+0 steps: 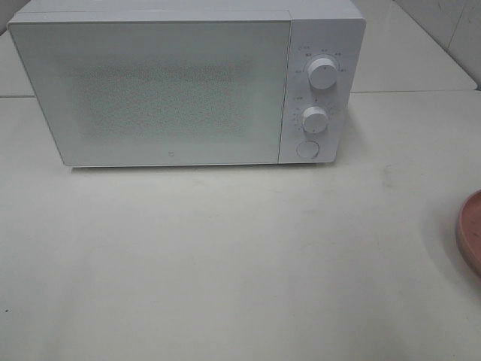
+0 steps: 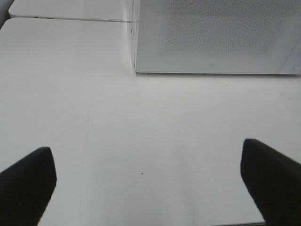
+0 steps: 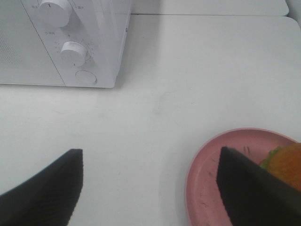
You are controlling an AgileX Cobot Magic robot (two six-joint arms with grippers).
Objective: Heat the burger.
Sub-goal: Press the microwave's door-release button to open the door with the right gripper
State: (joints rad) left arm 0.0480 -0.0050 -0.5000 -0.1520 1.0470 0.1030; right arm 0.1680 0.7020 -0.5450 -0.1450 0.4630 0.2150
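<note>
So the white microwave [image 1: 173,83] sits at the back of the white table [image 1: 225,263] with its door shut. Two knobs, one [image 1: 324,72] above the other [image 1: 315,119], and a round button [image 1: 307,149] run down its panel. The burger [image 3: 284,162] isn't in the microwave; it's on a pink plate [image 3: 207,188] that sits out in front of the microwave and well off past the knob side. From the high camera you only catch a sliver of that plate at the edge. In the right wrist view I can see just an orange-brown bun and a bit of green, since one black finger hides the rest. The right gripper [image 3: 150,157] is spread wide with nothing between its fingers, and one finger [image 3: 249,188] shows over the plate. The left gripper [image 2: 146,157] is also wide apart and empty, over bare table in front of the microwave's door side.
</note>
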